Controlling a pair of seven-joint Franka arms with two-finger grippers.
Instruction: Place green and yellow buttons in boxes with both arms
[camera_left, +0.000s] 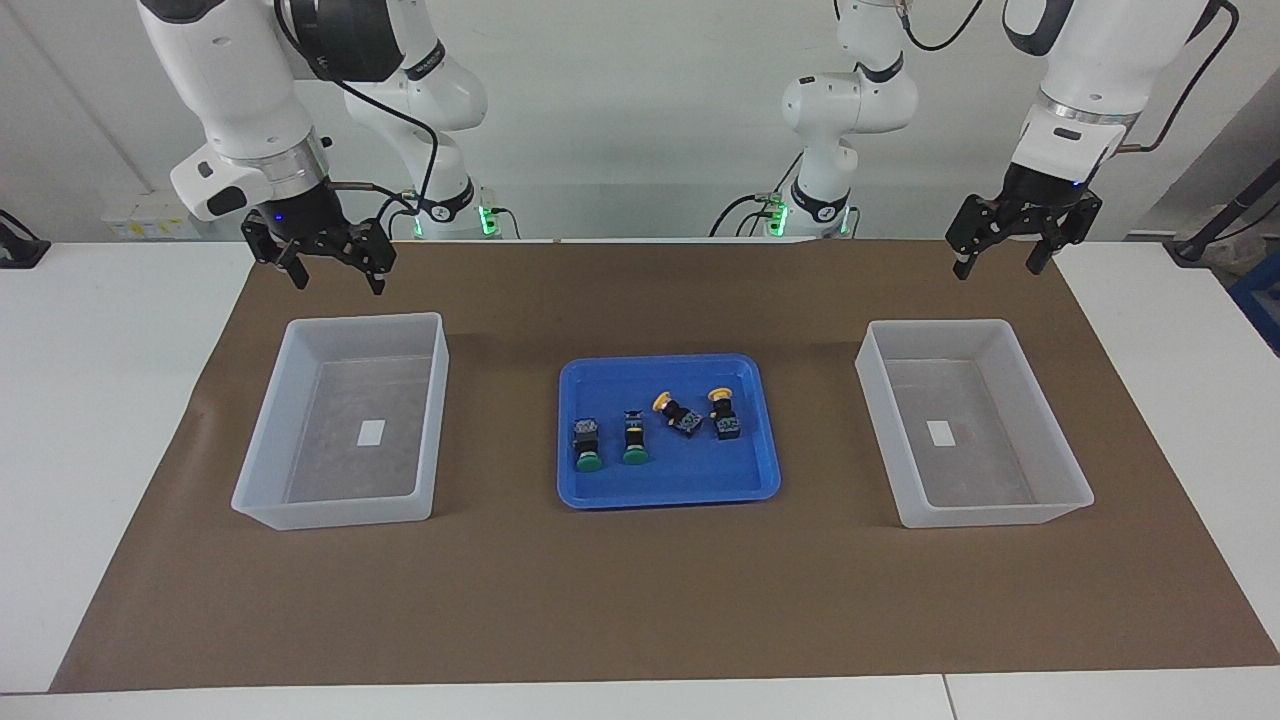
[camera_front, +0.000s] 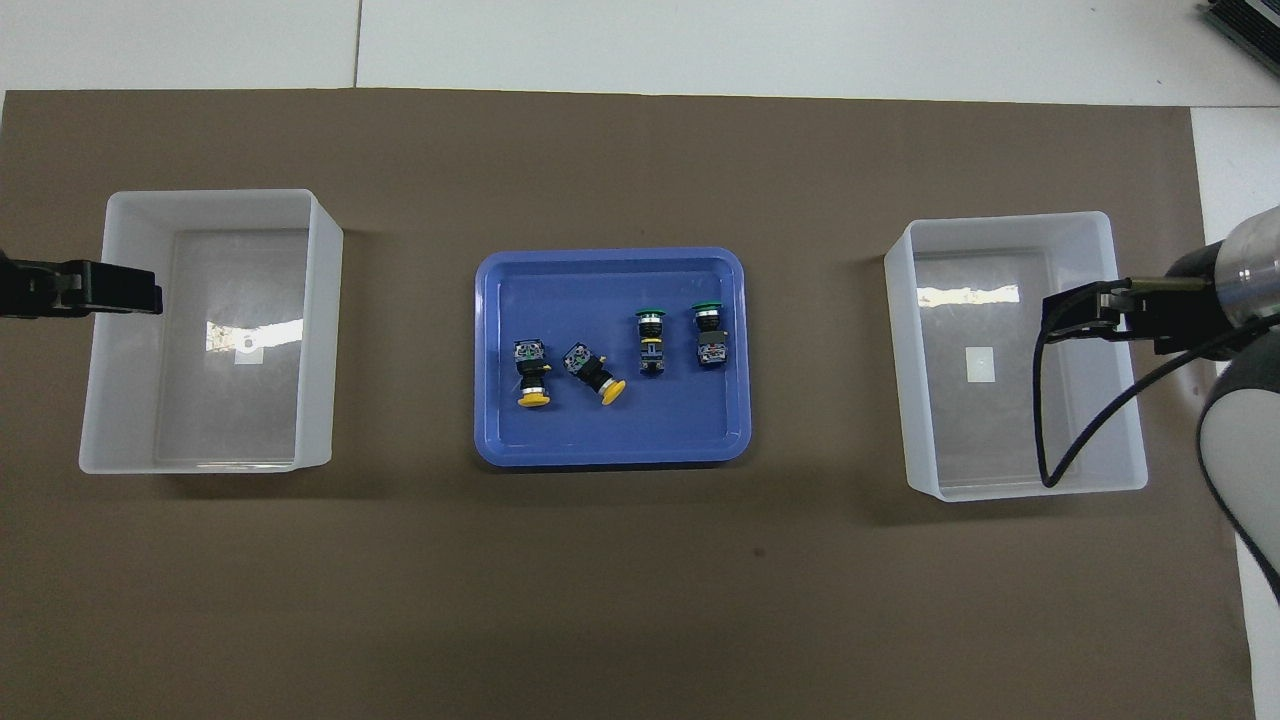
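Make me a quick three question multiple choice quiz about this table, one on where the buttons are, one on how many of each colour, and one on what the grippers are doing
1. Where are the buttons?
A. In the box at the left arm's end
B. In the blue tray
C. On the brown mat

2. How many buttons of each colour?
A. Two green, two yellow
B. Three green, one yellow
C. Four yellow

3. What state are the grippers in?
A. Both shut on a button
B. One inside a box
C. Both open, holding nothing

Answers:
1 B: all four lie in the blue tray between the two boxes, which hold no buttons.
2 A: two green buttons and two yellow buttons.
3 C: the left gripper and right gripper hang open in the air, holding nothing.
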